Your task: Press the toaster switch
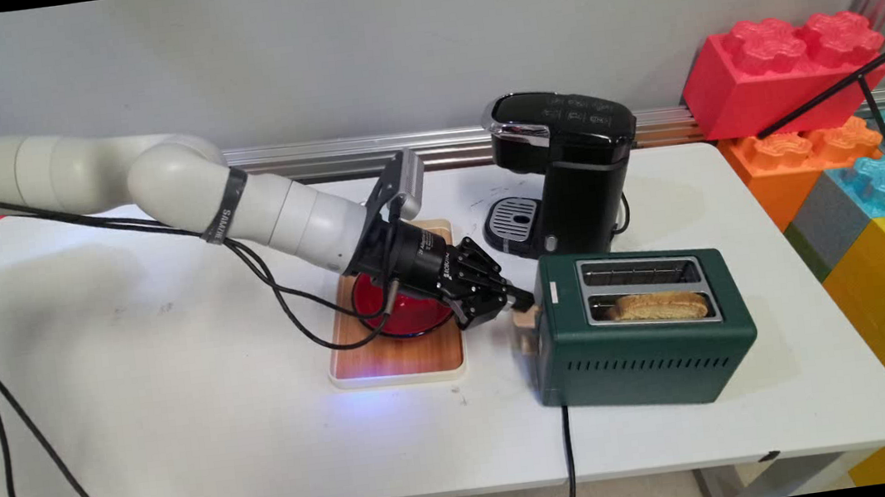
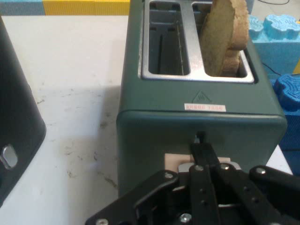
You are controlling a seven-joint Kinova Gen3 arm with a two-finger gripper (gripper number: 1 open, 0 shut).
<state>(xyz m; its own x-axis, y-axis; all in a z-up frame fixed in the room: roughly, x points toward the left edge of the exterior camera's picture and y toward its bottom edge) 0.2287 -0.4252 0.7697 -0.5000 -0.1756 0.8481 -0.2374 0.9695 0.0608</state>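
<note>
A dark green two-slot toaster [image 1: 642,330] [image 2: 201,117] stands on the white table. A slice of toast [image 1: 660,306] [image 2: 225,37] sticks up out of its near slot; the other slot is empty. My gripper [image 1: 521,299] [image 2: 200,140] is shut, with its fingers pressed together. Its tip sits on top of the tan lever [image 1: 528,330] [image 2: 174,161] at the toaster's left end. The linkage hides most of the lever in the hand view.
A red bowl [image 1: 408,312] on a wooden tray [image 1: 396,354] lies under my wrist. A black coffee machine [image 1: 563,172] stands just behind the toaster. Large toy blocks [image 1: 855,143] are stacked past the table's right edge. The toaster's cable [image 1: 569,459] hangs over the front edge.
</note>
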